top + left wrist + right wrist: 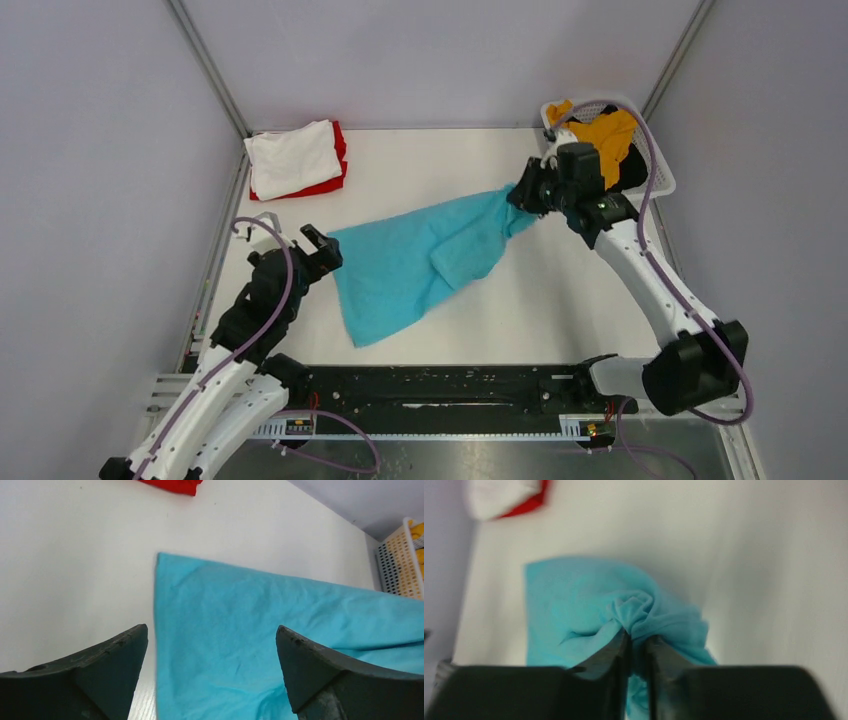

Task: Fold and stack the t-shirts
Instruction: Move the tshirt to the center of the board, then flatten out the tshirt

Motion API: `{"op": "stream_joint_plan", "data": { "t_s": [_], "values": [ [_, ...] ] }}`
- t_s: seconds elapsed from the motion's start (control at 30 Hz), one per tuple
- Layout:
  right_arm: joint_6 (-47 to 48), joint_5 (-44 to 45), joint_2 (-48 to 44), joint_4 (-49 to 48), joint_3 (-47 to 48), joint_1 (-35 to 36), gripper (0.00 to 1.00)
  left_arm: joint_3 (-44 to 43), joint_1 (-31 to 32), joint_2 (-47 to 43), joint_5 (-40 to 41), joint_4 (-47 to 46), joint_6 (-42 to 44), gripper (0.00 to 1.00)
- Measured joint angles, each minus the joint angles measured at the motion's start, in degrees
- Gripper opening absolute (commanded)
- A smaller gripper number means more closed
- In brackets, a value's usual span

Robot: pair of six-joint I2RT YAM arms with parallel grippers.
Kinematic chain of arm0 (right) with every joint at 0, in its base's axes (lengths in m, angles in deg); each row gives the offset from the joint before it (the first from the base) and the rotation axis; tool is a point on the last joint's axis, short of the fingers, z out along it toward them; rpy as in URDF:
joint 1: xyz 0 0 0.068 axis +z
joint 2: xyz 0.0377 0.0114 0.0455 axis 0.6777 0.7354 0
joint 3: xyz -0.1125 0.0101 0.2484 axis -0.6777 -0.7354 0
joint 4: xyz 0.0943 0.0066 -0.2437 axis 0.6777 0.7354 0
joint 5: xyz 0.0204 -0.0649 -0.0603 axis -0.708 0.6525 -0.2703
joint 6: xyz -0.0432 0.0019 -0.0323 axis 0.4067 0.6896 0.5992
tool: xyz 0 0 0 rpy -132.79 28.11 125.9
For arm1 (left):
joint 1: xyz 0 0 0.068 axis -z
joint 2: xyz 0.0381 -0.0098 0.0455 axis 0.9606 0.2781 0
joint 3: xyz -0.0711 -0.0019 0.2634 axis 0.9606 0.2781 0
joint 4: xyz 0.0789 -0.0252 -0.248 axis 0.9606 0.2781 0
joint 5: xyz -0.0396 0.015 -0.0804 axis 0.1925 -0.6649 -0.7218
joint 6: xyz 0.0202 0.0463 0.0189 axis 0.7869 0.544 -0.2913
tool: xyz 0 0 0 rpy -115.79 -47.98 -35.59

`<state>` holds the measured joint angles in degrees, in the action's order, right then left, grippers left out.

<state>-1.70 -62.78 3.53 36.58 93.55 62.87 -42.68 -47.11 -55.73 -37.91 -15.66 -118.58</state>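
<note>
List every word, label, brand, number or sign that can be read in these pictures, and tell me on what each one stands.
No text can be read.
The teal shirt, white shirt, red shirt, yellow shirt and basket show no print or label.
Small parts on the rail by the arm bases are too small to tell whether they bear any marks.

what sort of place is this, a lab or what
Probably a robot test cell: plain grey panel walls box in a white table, with the left arm and right arm bolted to a rail at its near edge.
</note>
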Motion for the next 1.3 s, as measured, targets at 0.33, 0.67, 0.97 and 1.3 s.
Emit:
{"op": "stream_joint_plan", "data": {
  "t_s": [0.33, 0.67, 0.97, 1.3],
  "values": [
    [-7.78, 16.15, 11.91, 5.44, -14.82, -10.86, 0.99, -0.63, 0.0, 13.64, -7.58, -0.2, -1.25, 0.99],
    [-7.5, 24.13, 3.58, 4.5, -17.75, -1.92, 0.99, 5.16, 0.02, 16.68, -19.32, 0.31, -2.4, 0.96],
    [-6.08, 20.28, 5.55, 1.57, -20.15, 12.92, 0.97, 6.05, 0.24, 29.44, -23.21, -1.66, -4.13, 0.63],
    [-6.12, 19.8, 8.11, 1.22, -20.15, 14.32, 0.97, 7.45, 4.72, 35.47, -23.39, -4.52, -7.21, 0.43]
  ]
}}
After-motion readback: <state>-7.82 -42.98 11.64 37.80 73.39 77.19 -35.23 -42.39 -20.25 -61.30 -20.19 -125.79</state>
